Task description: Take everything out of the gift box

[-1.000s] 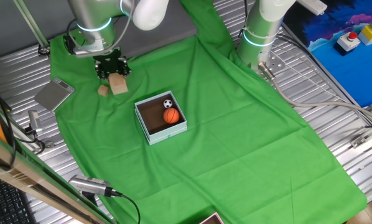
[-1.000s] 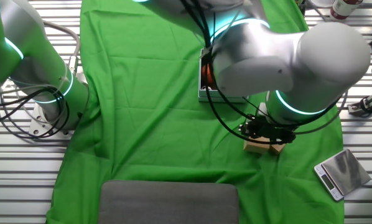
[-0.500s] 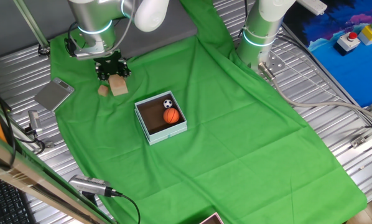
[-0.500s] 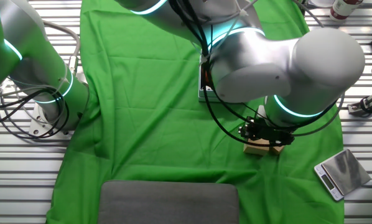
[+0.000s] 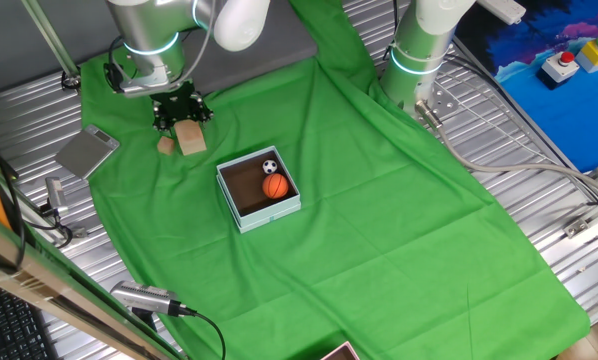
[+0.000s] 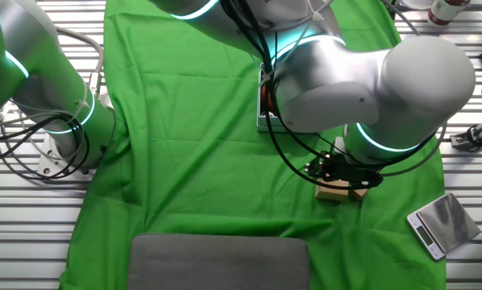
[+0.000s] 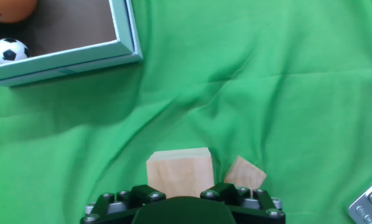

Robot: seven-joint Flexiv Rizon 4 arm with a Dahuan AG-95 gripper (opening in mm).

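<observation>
The gift box point(image 5: 241, 214) sits mid-cloth, pale blue outside and brown inside. A soccer ball point(image 5: 269, 167) and an orange basketball point(image 5: 274, 186) lie in it. In the hand view its rim point(image 7: 61, 59) is at the top left, with the soccer ball point(image 7: 9, 51) and basketball point(image 7: 9, 7) inside. A tan wooden block point(image 5: 190, 136) rests on the cloth left of the box, a smaller tan piece point(image 5: 166, 145) beside it. My gripper point(image 5: 182, 112) hovers just above the block point(image 7: 180, 173), fingers wider than it, open. The arm hides most of the box in the other fixed view.
A flat grey scale point(image 5: 87, 152) lies at the cloth's left edge, close to the blocks point(image 6: 332, 190). A second robot base point(image 5: 419, 50) stands at the far side. A grey pad point(image 6: 221, 262) covers the cloth's near end in the other fixed view.
The gripper has held still above the wooden block. The block, the box and both balls have stayed where they were.
</observation>
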